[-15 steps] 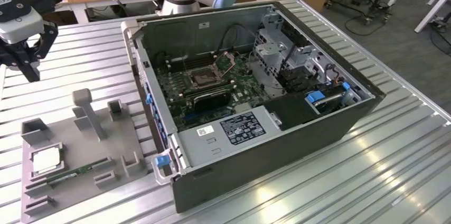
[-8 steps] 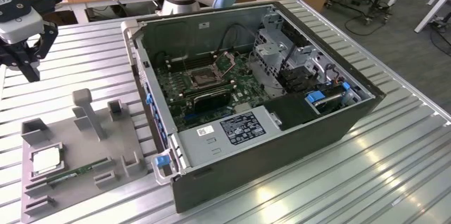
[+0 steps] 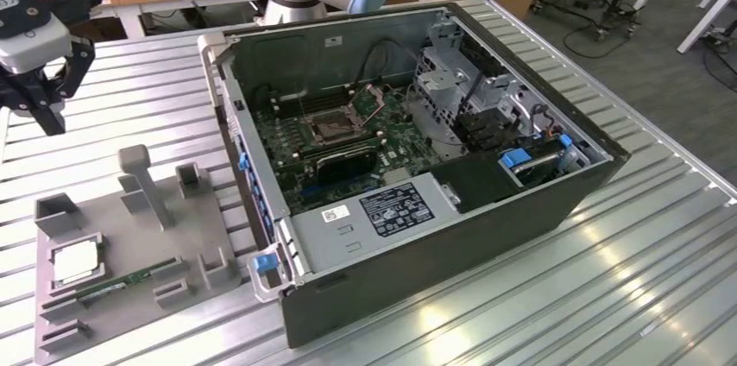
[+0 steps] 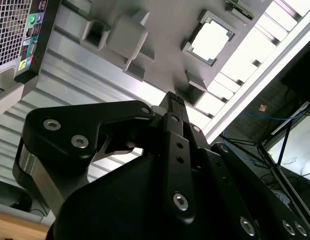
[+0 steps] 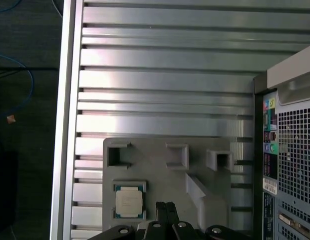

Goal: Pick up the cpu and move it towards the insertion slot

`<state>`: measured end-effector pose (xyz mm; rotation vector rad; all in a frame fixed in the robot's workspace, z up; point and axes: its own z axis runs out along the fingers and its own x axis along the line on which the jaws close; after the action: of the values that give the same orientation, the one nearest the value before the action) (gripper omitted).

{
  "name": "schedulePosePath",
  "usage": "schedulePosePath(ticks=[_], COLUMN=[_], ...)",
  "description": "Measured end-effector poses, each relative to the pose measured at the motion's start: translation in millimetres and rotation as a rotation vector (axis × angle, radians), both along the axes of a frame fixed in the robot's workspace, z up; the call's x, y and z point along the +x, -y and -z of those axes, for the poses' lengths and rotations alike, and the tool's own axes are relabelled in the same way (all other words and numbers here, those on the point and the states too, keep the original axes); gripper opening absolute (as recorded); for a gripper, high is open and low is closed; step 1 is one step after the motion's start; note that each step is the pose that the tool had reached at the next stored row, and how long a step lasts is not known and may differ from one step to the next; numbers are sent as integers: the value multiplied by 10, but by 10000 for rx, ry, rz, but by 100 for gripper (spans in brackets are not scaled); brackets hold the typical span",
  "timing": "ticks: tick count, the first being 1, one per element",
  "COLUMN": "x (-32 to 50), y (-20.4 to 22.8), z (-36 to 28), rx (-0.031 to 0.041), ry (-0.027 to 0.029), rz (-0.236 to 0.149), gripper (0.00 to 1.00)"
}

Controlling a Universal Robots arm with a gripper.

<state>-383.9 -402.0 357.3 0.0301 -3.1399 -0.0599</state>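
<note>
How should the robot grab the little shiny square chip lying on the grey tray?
Probably from straight above, pinching two opposite pale edges of the small flat silver square chip. It lies flat in a shallow seat of the grey plastic tray, so its top offers nothing to squeeze. Raised pieces seem to guard its corners, so the sides' middles look freest.
</note>
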Motion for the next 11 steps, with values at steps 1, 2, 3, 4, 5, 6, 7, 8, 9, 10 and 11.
schedulePosePath(ticks=[1,2,3,4,5,6,7,8,9,10,11], x=[0,0,0,0,-2,-6,-12,-20,-28,-36,-44], y=[3,4,4,5,6,7,7,7,7,7,7], z=[0,0,0,1,1,2,3,4,4,5,6], rx=[0,0,1,1,0,0,1,0,0,0,0], ry=[0,0,1,2,1,1,1,2,1,1,1], rz=[1,2,3,2,1,0,0,1,1,1,1], gripper=[11,11,11,11,11,11,11,11,11,11,11])
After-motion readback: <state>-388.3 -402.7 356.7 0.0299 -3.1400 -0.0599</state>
